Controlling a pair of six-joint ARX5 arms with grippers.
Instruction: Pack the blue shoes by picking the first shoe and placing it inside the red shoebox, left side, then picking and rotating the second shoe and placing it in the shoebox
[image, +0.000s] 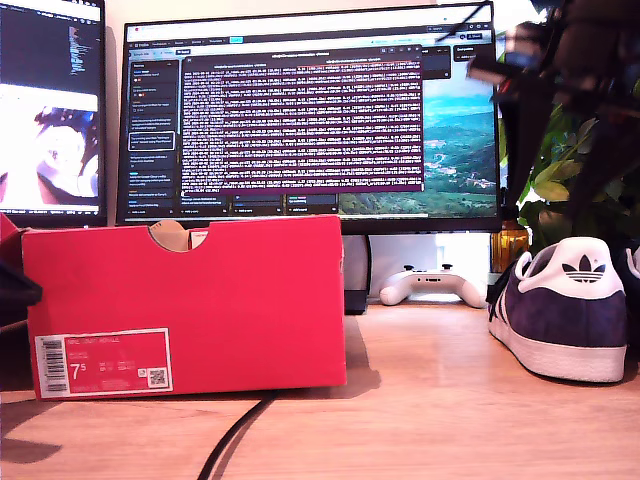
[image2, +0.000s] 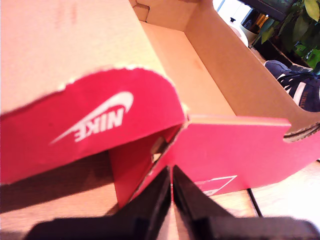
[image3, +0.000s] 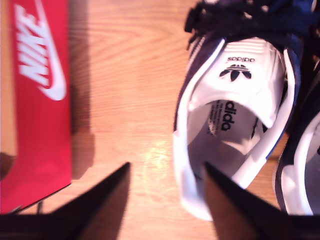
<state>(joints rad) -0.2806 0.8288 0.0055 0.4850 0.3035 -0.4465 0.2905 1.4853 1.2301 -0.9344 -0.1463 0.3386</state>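
My first gripper is pressed together beside the open red shoebox. My second gripper hangs spread above 1 of the blue shoes, standing on the desk at the exterior view's right.

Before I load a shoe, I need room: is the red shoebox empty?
Empty as far as visible: the first wrist view shows the red shoebox with bare cardboard inside, though its near end is hidden.

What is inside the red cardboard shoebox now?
The first wrist view shows the red cardboard shoebox open, with bare brown cardboard floor and no shoe visible. The red lid flap hides the near end.
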